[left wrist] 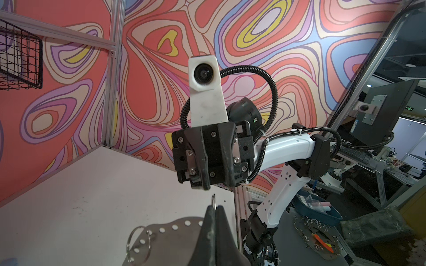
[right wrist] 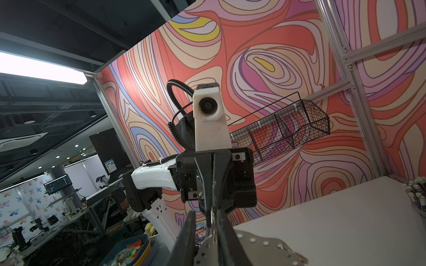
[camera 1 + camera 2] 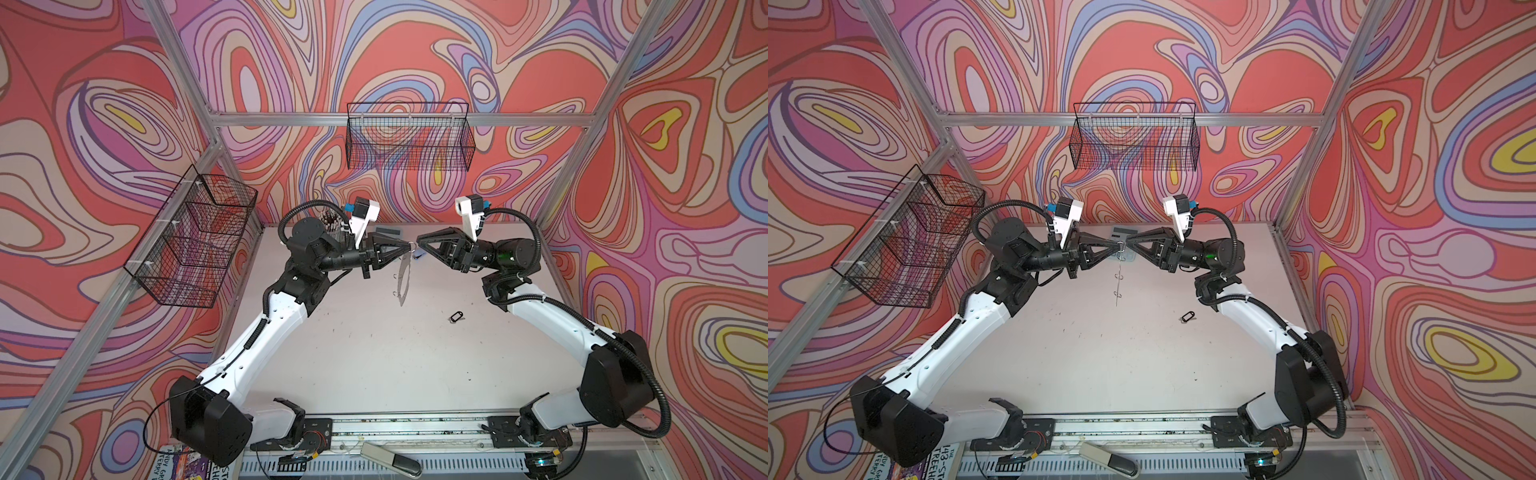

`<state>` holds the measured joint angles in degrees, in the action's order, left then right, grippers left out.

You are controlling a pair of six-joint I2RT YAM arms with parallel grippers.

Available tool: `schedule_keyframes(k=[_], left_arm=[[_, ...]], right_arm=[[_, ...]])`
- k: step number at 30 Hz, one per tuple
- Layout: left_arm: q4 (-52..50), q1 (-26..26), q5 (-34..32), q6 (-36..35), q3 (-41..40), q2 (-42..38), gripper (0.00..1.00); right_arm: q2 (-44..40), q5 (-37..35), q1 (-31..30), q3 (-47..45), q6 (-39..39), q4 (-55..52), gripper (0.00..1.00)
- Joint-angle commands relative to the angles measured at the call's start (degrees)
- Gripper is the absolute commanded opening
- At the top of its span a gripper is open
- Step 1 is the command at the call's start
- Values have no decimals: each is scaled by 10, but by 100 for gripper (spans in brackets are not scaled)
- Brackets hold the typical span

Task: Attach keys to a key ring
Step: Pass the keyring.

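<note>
Though the key ring (image 3: 402,278) looks edge-on, left gripper (image 3: 409,246) clamps it and right gripper (image 3: 419,242) stands slightly apart.

The left arm (image 3: 276,318) and right arm (image 3: 540,311) each consist of white moulded link shells, perforated with small holes (image 1: 287,173) and joined by black joint housings (image 3: 208,419). Black corrugated conduit (image 3: 521,218) loops from each wrist. The left gripper (image 3: 409,246) and right gripper (image 3: 419,241) are black, with tapered, triangular open-frame fingers (image 3: 386,250) fastened by silver screws (image 1: 190,152). Each gripper carries a white camera bracket (image 3: 365,212) with a round black lens and a blue connector (image 3: 349,207). A small green indicator (image 3: 505,258) marks the right arm's black wrist motor.
</note>
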<state>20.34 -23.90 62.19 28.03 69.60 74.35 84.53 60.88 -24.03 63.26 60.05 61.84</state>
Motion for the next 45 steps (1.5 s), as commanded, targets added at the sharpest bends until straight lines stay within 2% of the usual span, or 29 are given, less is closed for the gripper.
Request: schedule_keyframes(k=[1, 13, 20, 29, 38, 45], left_arm=[[35, 3, 18, 10, 10, 0, 0], [44, 3, 29, 18, 13, 6, 0], [48, 3, 29, 20, 12, 4, 0], [51, 3, 29, 21, 14, 10, 0], [53, 3, 27, 21, 16, 14, 0], [51, 3, 26, 21, 18, 14, 0]], right_arm=[[-8, -3, 0, 4, -8, -7, 18], [31, 13, -12, 12, 99, 118, 16], [19, 10, -13, 5, 59, 69, 16], [22, 20, -17, 0, 89, 101, 13], [50, 30, -18, 6, 211, 242, 10], [49, 31, -20, 4, 185, 209, 10]])
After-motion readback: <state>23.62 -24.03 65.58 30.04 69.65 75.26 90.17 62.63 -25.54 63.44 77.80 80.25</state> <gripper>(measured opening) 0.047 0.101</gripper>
